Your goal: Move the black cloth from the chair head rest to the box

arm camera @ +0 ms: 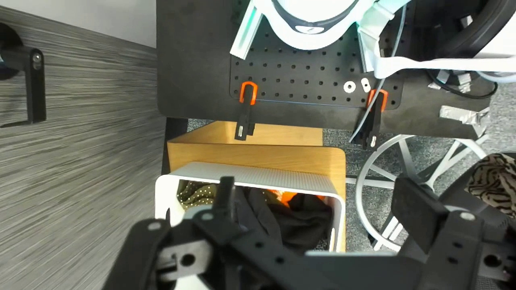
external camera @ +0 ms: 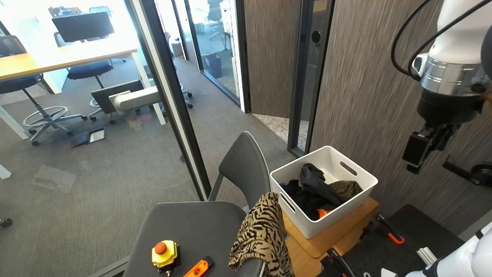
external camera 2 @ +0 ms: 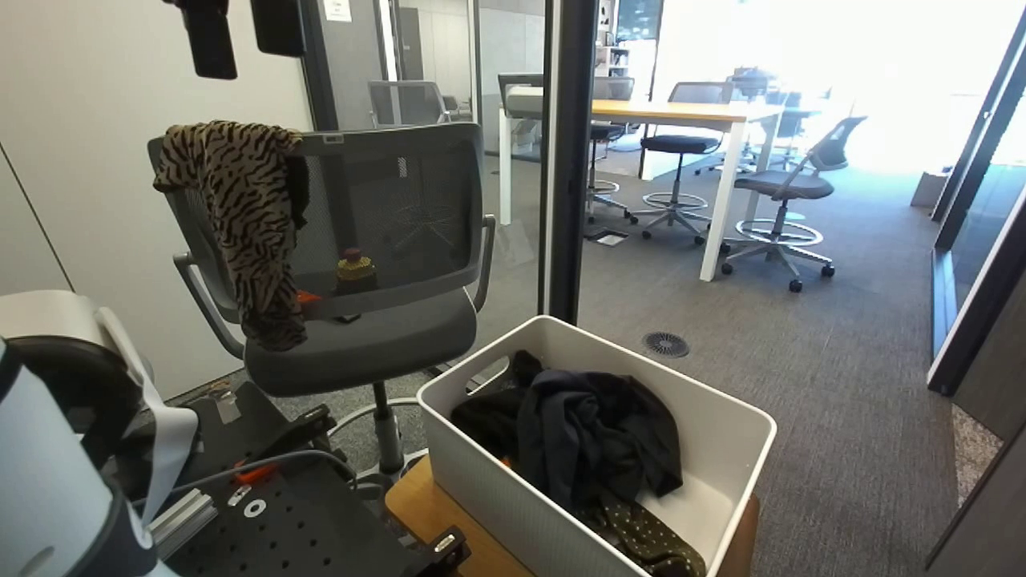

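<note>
The black cloth (external camera: 317, 182) lies crumpled in the white box (external camera: 278, 173) on top of other fabrics. It shows in both exterior views (external camera 2: 589, 429) and partly in the wrist view (arm camera: 258, 211), where my gripper hides some of it. The box (external camera 2: 713, 401) stands upright and open. The chair head rest (external camera 2: 393, 138) is the top of the grey backrest; a tiger-striped cloth (external camera 2: 244, 192) hangs over one end of it. My gripper (external camera: 423, 157) is high above the level of the box and apart from it. Its fingers (external camera 2: 244, 44) are spread with nothing between them.
The box stands on a wooden stand (arm camera: 258, 155) beside the black perforated table (arm camera: 306, 76) with clamps. A yellow-and-red button (external camera: 164, 254) and an orange tool (external camera: 198, 269) lie on the chair seat (external camera: 188, 219). A wood-grain wall (external camera: 369, 96) rises behind the arm.
</note>
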Tool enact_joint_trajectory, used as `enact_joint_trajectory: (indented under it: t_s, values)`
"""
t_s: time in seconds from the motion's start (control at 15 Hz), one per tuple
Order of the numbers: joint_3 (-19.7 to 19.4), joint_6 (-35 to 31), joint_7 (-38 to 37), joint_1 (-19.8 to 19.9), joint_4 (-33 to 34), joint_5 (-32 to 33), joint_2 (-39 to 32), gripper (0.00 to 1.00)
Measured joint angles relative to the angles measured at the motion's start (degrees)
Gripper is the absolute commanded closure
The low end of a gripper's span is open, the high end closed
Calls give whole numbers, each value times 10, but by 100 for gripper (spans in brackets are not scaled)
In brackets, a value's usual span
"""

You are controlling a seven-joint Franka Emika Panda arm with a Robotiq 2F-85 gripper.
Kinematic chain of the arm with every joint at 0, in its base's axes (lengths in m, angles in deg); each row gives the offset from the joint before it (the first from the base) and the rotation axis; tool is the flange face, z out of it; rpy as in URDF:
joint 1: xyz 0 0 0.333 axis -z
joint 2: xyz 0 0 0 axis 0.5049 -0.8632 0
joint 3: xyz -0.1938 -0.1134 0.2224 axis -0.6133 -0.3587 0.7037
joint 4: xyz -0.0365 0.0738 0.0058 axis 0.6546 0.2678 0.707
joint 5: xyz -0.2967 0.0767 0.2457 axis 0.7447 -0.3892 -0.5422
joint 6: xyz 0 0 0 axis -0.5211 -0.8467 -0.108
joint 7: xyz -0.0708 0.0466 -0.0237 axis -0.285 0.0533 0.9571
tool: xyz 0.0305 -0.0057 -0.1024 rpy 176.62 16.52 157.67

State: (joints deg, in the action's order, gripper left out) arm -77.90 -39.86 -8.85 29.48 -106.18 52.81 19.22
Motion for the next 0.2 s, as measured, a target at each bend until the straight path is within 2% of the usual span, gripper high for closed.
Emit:
enact_joint_trajectory:
  t_s: [0.2]
  values:
    - [0,5,0,-8,0,4,0,0]
